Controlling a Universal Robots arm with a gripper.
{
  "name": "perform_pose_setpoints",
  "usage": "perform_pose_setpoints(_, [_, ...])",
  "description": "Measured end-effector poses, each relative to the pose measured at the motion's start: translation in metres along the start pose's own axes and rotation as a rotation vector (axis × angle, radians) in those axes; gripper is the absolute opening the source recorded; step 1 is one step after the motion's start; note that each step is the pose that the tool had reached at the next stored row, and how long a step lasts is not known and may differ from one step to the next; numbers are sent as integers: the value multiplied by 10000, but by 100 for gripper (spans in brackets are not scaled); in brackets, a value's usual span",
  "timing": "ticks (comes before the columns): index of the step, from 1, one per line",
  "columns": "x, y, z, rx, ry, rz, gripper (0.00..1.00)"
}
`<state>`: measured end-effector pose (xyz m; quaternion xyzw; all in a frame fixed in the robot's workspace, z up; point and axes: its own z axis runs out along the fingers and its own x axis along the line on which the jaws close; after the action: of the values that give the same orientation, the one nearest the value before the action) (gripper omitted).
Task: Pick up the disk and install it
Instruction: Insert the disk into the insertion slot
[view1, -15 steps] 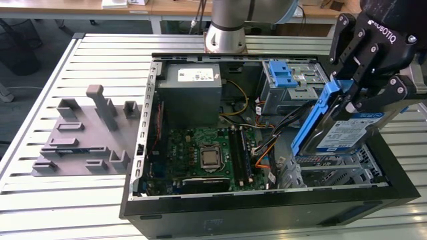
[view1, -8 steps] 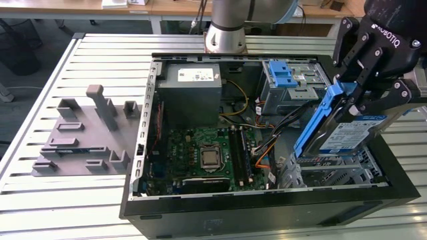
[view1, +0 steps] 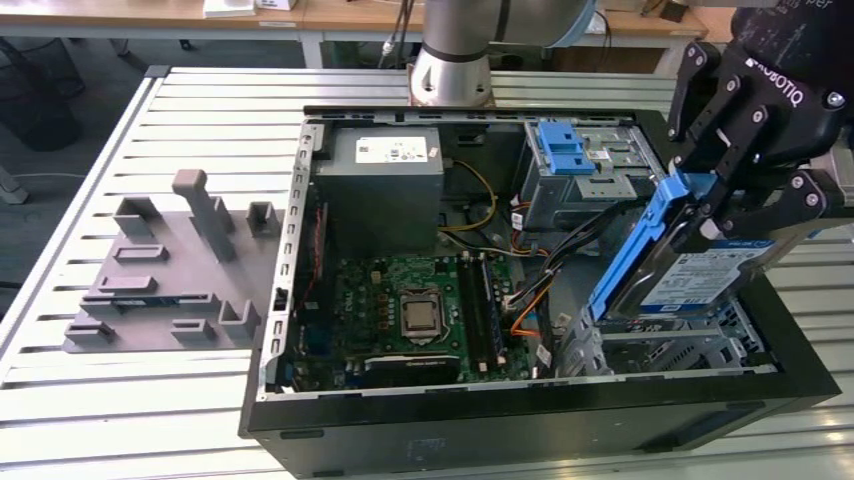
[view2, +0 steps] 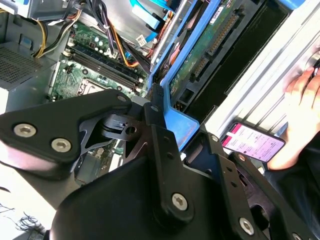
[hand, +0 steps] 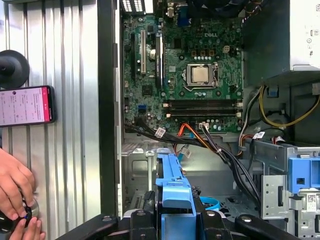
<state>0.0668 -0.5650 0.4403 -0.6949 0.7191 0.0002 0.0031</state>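
The gripper pinches the disk by the upper end of its blue carrier. The disk hangs tilted at about four o'clock in the case in the exterior view, just above the metal bay; whether its lower edge touches the bay I cannot tell.

To do this step well, I judge that the disk must be kept parallel to the bay's walls, so that the carrier does not jam. The cables (orange and black, at nine o'clock from the bay) could catch a lower corner. Since the grip sits on one end only, a slow and straight push seems safer.

About writing: the disk has a blue-and-white label; the grey box at eleven o'clock has a white sticker; the gripper carries white letters; a phone with a lit screen lies near a hand; I do not read this print.
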Motion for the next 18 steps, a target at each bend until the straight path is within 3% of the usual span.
perform_pose_setpoints(18, [14, -20, 56, 0, -1, -119, 36])
